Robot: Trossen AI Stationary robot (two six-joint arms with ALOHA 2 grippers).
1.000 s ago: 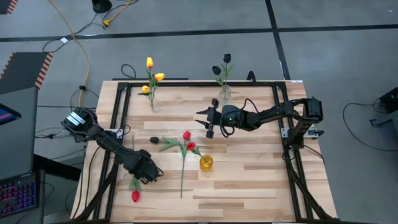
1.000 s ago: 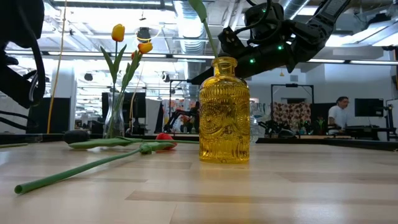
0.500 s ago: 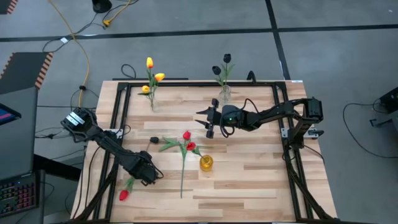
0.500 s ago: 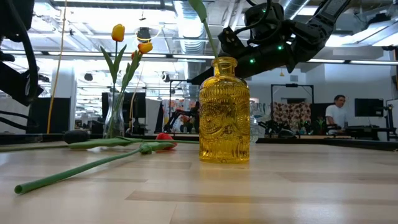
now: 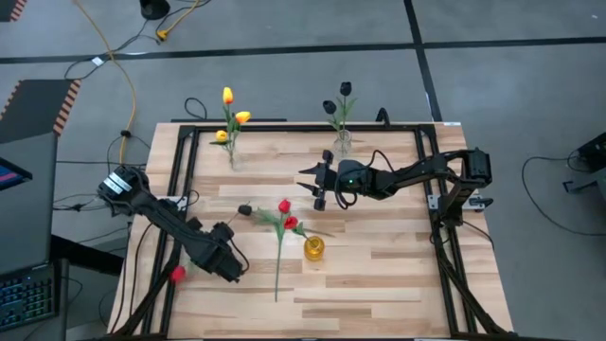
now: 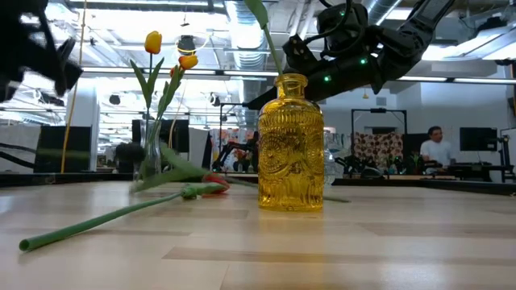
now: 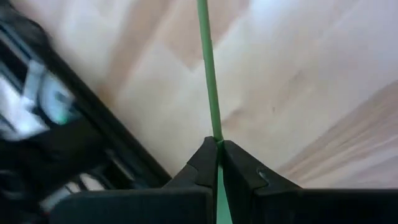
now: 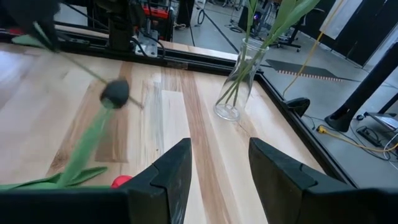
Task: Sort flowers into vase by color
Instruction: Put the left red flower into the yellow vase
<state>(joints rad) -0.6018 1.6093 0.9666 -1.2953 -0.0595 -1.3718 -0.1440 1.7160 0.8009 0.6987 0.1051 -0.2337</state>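
My left gripper [image 5: 229, 267] hangs over the table's near left part, shut on the green stem of a red flower whose head [image 5: 177, 275] points at the left edge. My right gripper [image 5: 318, 188] hovers open over the table's middle with nothing between its fingers [image 8: 219, 155]. A yellow vase [image 5: 313, 248] holds one red flower [image 5: 292, 224]. Another red flower [image 5: 284, 206] lies on the wood beside it. A loose black flower [image 5: 245, 210] lies left of them. At the far side, one clear vase [image 5: 232, 153] holds yellow flowers and another [image 5: 341, 142] holds black ones. My left gripper pinches the thin green stem [image 7: 215, 134] between its two fingertips, with the fingers lying across it. The stem runs straight on past the tips, over the wood. The red head [image 5: 177, 275] sticks out on the other side, toward the table's left edge, and looks clear of the table.
A black frame rail [image 5: 180, 199] runs along the table's left side, right by the held flower's head. Its twin [image 5: 440, 223] runs on the right, by the right arm's base. A person sits in the room beyond the table [image 6: 436, 149].
My left gripper has risen and turned. The red flower has swung with it: its head has gone from near the front edge toward the left edge. The loose black flower has been stirred, and its head has shifted a little toward the table's right.
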